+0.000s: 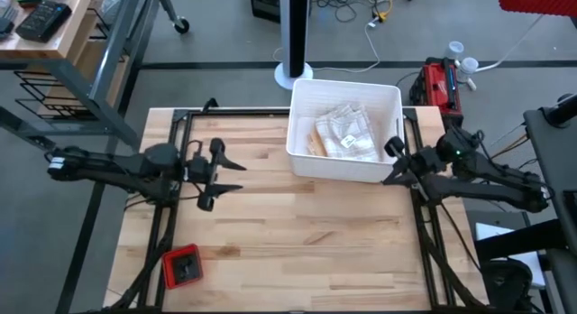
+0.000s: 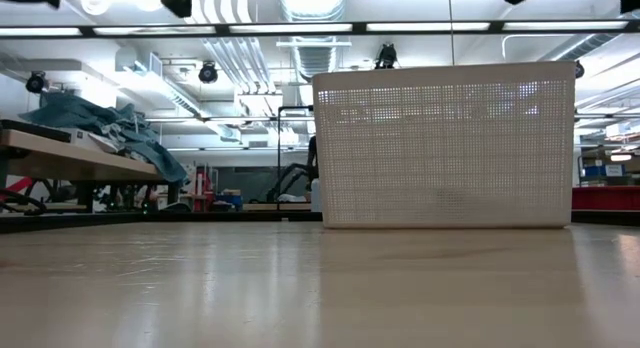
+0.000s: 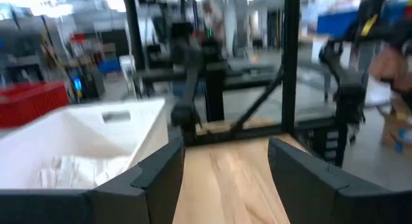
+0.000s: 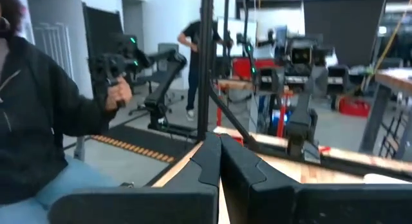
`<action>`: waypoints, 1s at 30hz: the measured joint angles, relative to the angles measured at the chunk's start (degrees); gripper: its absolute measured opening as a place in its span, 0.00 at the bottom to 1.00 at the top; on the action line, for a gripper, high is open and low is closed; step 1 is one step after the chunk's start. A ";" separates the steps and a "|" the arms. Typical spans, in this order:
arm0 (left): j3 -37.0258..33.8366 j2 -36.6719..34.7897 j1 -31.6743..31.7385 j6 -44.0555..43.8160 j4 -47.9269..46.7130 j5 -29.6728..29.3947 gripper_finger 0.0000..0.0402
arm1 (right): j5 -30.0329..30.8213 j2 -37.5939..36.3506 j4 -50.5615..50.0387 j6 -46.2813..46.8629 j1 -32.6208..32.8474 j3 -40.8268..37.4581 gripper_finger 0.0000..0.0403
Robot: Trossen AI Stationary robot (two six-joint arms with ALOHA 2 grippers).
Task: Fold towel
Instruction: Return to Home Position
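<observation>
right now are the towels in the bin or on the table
In: the high view shows folded towels inside the white bin.

Inside a robotics lab: open ceiling hung with long strip lights (image 2: 290, 28) and bare ducts (image 2: 238, 63), grey concrete floor (image 1: 225, 34) strewn with loose cables (image 1: 371, 25). Around the wooden work table (image 1: 270, 251), more robot arms (image 4: 164, 73) mounted on black metal stands, a red crate (image 3: 32, 98), a workbench (image 2: 50, 160) heaped with blue cloth (image 2: 110, 128). Seated close by one rig, a person in a dark top (image 4: 32, 121); farther back, another person standing (image 4: 193, 44) among the equipment.
</observation>
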 joint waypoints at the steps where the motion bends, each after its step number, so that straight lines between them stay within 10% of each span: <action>1: -2.09 -1.23 0.00 -0.12 2.89 0.02 0.53 | 0.00 -1.16 1.37 0.45 0.14 -1.38 0.00; 23: -33.49 -19.93 0.00 -5.76 26.00 -1.19 0.62 | -0.57 -23.05 15.79 9.00 1.43 -25.54 0.00; 30: -33.83 -19.38 0.02 -4.81 17.80 -8.91 0.61 | -6.00 -23.57 8.33 2.59 2.49 -32.04 0.00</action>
